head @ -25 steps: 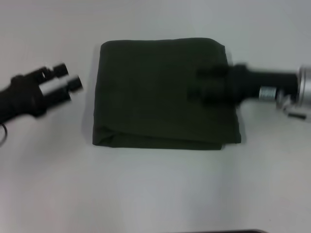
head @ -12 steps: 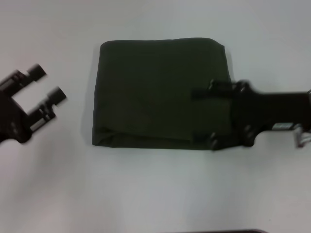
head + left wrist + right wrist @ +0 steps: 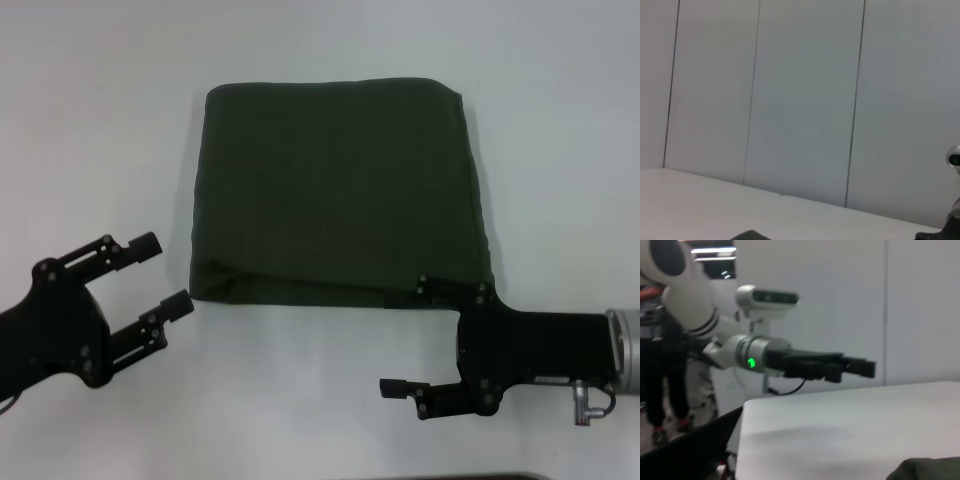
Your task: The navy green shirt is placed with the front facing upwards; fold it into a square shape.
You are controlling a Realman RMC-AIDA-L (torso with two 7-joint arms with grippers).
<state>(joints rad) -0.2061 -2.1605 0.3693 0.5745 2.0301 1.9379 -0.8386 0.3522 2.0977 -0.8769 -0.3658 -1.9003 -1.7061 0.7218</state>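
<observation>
navy green shirt (image 3: 335,190) folded to a near-square, table centre | right gripper (image 3: 415,340) withdrawn off cloth to 5 o'clock corner, fingers apart, empty | left gripper (image 3: 150,275) retreated to 8 o'clock, fingers apart | fold judged complete

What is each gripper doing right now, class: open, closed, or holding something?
Left gripper: open, holding nothing, left of the navy green shirt.
Right gripper: open, holding nothing, at the shirt's near right corner.
</observation>
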